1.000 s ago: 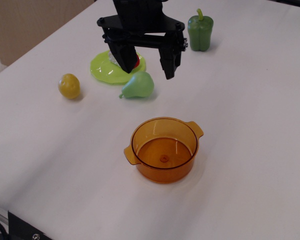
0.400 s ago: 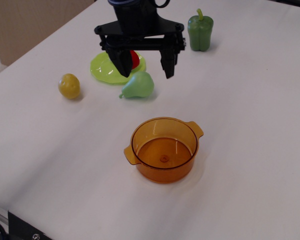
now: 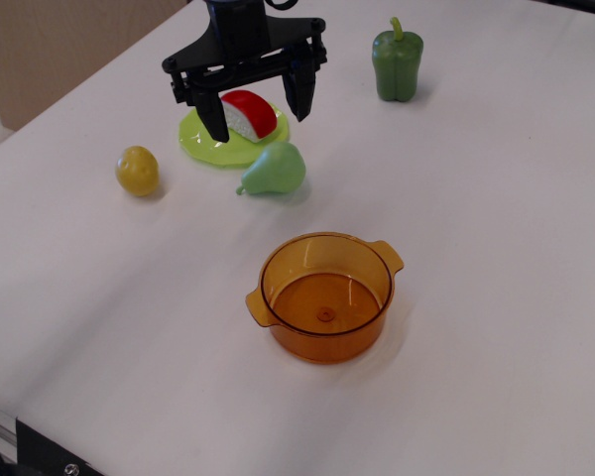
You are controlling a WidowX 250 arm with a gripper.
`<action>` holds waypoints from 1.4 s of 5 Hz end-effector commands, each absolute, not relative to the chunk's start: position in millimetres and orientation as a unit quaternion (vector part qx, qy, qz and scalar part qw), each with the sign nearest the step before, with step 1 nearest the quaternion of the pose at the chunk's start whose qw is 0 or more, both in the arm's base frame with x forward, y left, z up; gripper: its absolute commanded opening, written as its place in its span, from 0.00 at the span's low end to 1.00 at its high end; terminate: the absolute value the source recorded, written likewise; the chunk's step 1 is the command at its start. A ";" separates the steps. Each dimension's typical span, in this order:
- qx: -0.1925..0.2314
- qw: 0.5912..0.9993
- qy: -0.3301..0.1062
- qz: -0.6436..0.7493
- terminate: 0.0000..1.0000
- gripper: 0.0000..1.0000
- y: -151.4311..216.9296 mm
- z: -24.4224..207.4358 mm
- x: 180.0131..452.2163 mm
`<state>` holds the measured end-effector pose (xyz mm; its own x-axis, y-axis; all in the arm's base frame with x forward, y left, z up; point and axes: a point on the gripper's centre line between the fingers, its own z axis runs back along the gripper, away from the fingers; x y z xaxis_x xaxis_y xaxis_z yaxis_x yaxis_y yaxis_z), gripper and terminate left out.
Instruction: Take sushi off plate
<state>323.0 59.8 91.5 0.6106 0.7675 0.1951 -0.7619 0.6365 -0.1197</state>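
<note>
Sushi [image 3: 250, 114]: red glossy top, white side facing the camera, lying on the plate [image 3: 206, 147], toward its right half. Not lifted; still on the plate.

Plate: flat, lime green, at the far left part of the table [image 3: 496, 248]. Holds the sushi only.

Tool [image 3: 261, 104]: black, two fingers spread wide, one finger [image 3: 216, 117] to the left of the sushi and the other [image 3: 300, 91] to its right, the sushi between them. Whether either finger touches it cannot be told; a gap shows on the right side.

Pear [image 3: 275, 171]: pale green, on the table just in front of the plate's near rim, at or over the rim's edge (contact not clear).

Lemon [image 3: 138, 170]: yellow, on the table, left of the pear and apart from the plate.

Pepper [image 3: 397, 64]: dark green, upright, far right of the plate, well apart.

Pot [image 3: 325, 295]: transparent orange, two handles, nearer the camera, well apart from the plate. Nothing inside it.

Change from the earlier pictures: the tool has shifted left and away from the camera. Its left finger then covered most of the sushi; now the sushi shows almost whole between the fingers. The spread of the fingers stays wide. Plate, pear, lemon, pepper and pot lie as before.
</note>
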 end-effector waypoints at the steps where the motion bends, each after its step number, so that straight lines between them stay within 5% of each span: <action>1: -0.028 0.842 -0.129 0.523 0.00 1.00 96.3 100.7 352.6; 5: -0.041 0.795 -0.144 0.588 0.00 1.00 129.0 68.6 390.1; 7: 0.004 0.788 -0.115 0.605 0.00 1.00 133.0 50.4 391.8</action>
<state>390.4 128.2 28.1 0.2508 0.9561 0.1518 -0.9607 0.2651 -0.0820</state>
